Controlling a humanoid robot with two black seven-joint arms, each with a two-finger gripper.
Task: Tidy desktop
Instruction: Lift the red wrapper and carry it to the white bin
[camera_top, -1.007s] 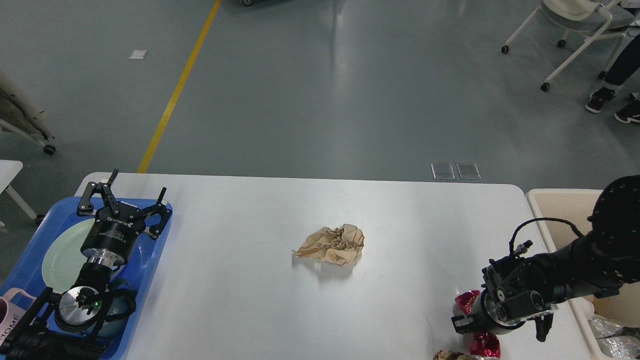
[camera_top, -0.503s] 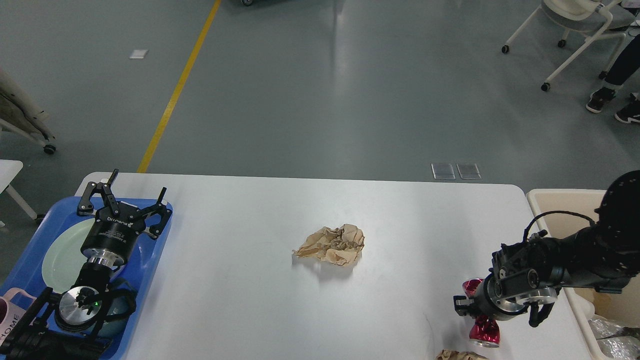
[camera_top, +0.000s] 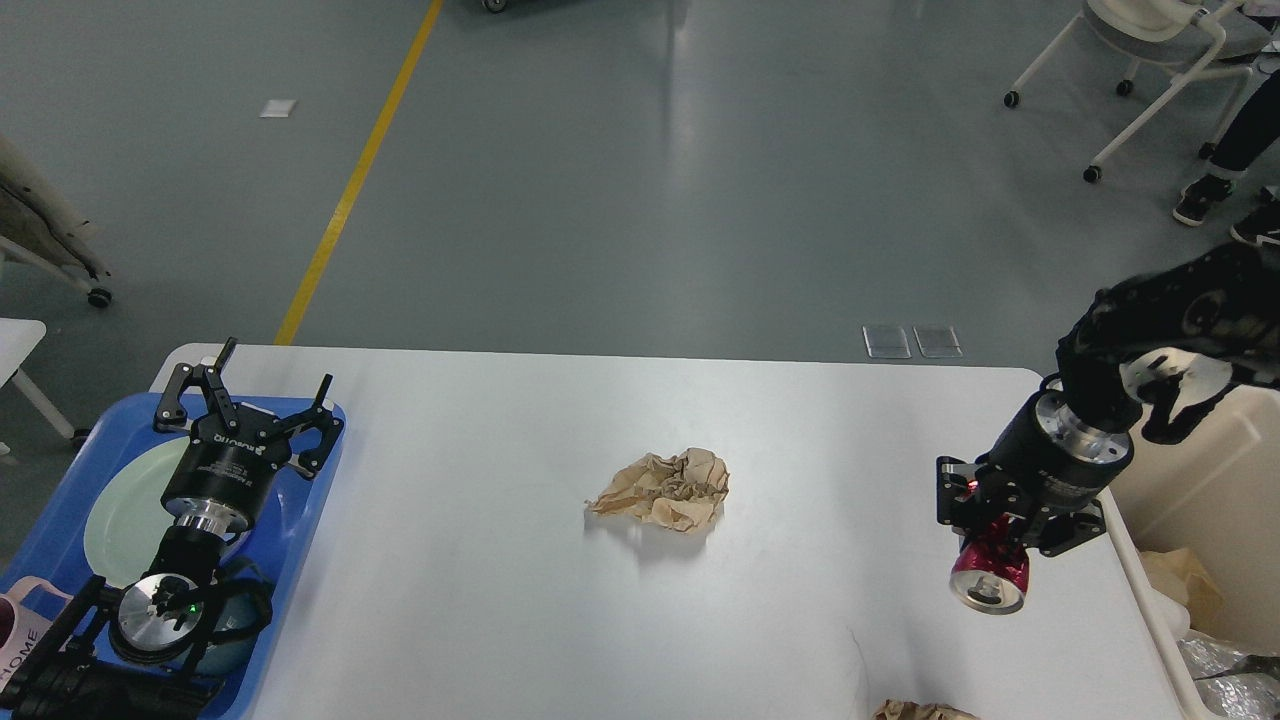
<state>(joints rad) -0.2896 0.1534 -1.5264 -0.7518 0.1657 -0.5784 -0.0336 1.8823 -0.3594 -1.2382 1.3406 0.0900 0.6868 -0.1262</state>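
The desktop (camera_top: 480, 600) is a large white tabletop. A crumpled brown paper ball (camera_top: 664, 489) lies near its middle. My right gripper (camera_top: 995, 545) hangs above the table's right side, pointing down, shut on a crushed red can (camera_top: 990, 577) that is lifted off the surface. My left gripper (camera_top: 250, 400) stands open over the blue tray (camera_top: 300, 520) at the left, holding nothing.
A pale green plate (camera_top: 125, 510) and a pink mug (camera_top: 25, 615) sit in the blue tray. A beige bin (camera_top: 1215, 500) with crumpled waste stands off the table's right edge. Another scrap of brown paper (camera_top: 915, 711) shows at the front edge.
My right arm has swung up and toward the back, lifting the red can off the table. The left arm and the paper ball have not moved.
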